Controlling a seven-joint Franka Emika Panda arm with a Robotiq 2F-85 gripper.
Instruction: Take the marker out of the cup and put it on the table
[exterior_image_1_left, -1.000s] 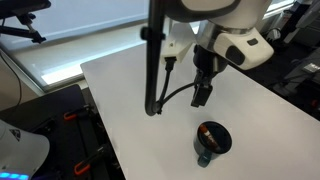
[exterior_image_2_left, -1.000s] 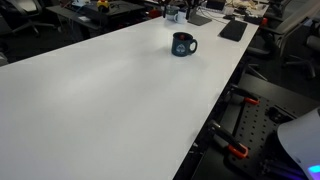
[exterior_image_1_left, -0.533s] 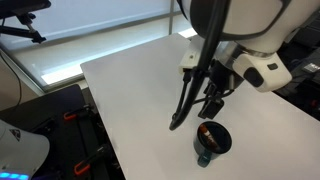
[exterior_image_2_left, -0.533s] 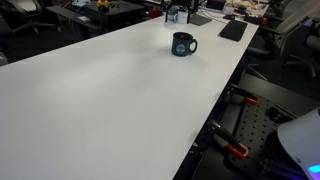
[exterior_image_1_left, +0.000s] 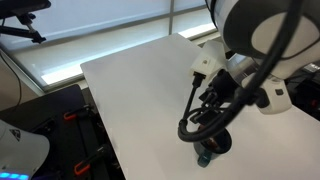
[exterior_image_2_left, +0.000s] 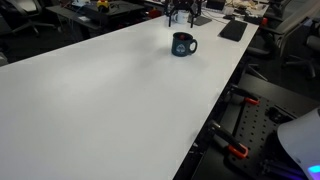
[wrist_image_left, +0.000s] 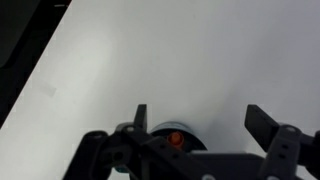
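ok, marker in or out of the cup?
In. Wrist view shows the marker, orange-red, inside the cup; gripper open, not gripping it.

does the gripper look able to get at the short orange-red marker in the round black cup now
Probably yes: the open gripper hangs above the black cup, the orange-red marker shows in its mouth, and nothing lies between.
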